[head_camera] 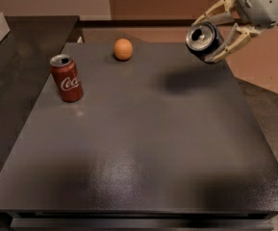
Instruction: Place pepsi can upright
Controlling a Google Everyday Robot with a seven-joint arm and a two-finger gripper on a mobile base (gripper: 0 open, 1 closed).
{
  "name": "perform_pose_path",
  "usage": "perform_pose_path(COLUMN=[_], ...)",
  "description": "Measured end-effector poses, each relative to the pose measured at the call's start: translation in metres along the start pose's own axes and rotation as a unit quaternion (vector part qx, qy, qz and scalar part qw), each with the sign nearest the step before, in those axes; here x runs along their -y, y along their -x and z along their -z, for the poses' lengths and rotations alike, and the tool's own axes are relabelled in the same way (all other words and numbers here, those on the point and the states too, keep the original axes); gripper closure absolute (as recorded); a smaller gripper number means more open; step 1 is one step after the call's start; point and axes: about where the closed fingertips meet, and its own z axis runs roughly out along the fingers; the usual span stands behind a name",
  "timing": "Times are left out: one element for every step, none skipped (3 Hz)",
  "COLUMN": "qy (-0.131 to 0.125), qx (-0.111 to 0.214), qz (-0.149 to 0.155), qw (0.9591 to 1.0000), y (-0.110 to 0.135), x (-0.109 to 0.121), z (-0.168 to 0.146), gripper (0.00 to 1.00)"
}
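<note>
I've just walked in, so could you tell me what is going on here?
The robot's hand holds the pepsi can on its side above the far right corner of the table, silver top toward the camera. It is not yet set down. A Coca-Cola can stands upright at the left; an orange lies near the far edge.

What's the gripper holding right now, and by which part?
The gripper, above the far right corner of the table, holds the pepsi can by its body, one finger on each side.
</note>
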Motion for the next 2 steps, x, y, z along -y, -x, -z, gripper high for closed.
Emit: perform_pose_path(qy=[-0.032, -0.047], qx=[-0.013, -0.015], qz=[-0.023, -0.022], qw=[0.9991, 0.9985], y=[0.0059, 0.0037], x=[0.0190, 0.0280], z=[0.0140, 0.0119], gripper=[1.00, 1.00])
